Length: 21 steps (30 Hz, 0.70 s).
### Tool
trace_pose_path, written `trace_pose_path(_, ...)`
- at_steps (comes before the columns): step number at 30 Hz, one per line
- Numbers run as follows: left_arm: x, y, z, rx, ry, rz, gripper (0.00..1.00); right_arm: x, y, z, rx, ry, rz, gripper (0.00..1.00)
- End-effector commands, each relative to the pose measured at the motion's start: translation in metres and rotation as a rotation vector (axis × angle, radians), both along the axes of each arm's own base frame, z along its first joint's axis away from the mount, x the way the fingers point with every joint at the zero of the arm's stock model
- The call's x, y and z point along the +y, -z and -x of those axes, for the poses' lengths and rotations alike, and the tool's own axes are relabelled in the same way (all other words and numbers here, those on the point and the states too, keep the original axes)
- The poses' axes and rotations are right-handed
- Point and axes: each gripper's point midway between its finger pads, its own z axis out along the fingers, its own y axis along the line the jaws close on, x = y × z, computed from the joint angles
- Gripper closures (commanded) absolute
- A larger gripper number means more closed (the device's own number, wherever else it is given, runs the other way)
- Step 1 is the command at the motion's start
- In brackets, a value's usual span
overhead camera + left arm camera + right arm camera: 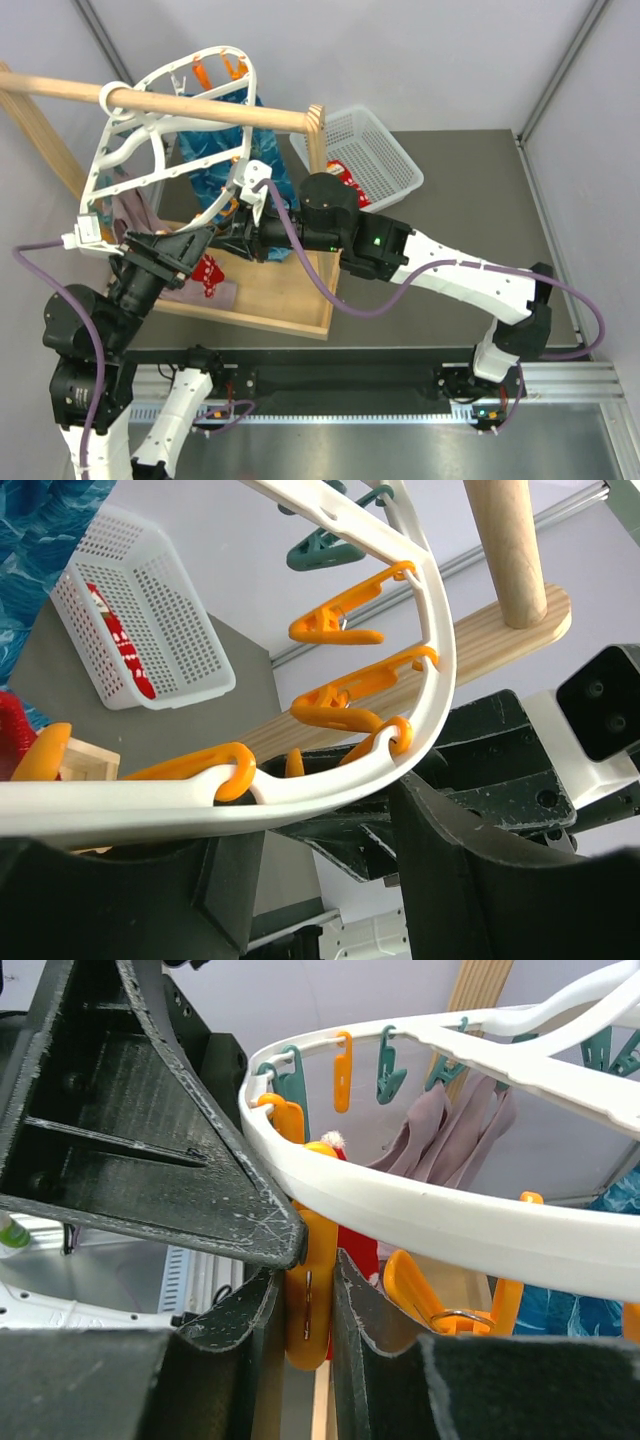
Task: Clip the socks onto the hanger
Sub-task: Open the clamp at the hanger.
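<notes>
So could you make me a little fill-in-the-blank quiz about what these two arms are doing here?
1. The right gripper has its jaws squeezing an ____ clip on the hanger.
2. The left gripper has the hanger's white ____ between its jaws.
3. A red sock lies in the white mesh ____.
4. The hanger's hook hangs over a ____ rail.

Missing words: orange; rim; basket; wooden

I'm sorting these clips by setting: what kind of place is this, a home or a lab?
Most likely a robot lab test cell: bare grey partition walls, an aluminium mounting rail carrying the arms, and a laundry mock-up, a clip hanger on a wooden rail stand.
</notes>
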Motion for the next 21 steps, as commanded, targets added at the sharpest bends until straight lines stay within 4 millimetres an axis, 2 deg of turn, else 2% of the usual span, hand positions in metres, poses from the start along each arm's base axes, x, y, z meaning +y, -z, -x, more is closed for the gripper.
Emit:
trace_pose_path(1,0.007,-0.025,-0.013,-0.097,-0.052,-0.004,0.45,-0.002,-0.007,0.040,-0.059,-0.184,0.013,1.00)
trace_pose_path(5,0.006,-0.023,-0.016,-0.089,-0.050,-0.005,0.53,-0.002,-0.004,0.042,-0.071,-0.200,0.026,1.00)
trace_pose_path(7,0.007,-0.023,-0.015,-0.092,-0.055,-0.005,0.62,-0.003,-0.005,0.043,-0.078,-0.206,0.029,1.00)
trace_pose_path(13,0.007,-0.023,-0.015,-0.090,-0.053,-0.001,0.78,-0.001,-0.002,0.045,-0.085,-0.222,0.038,0.99)
trace_pose_path(18,0.006,-0.024,-0.013,-0.093,-0.048,-0.001,0.91,0.001,0.002,0.042,-0.062,-0.203,0.034,0.84)
trace_pose_path(21,0.006,-0.024,-0.013,-0.093,-0.047,-0.004,1.00,0.000,0.003,0.037,-0.049,-0.168,0.027,0.70)
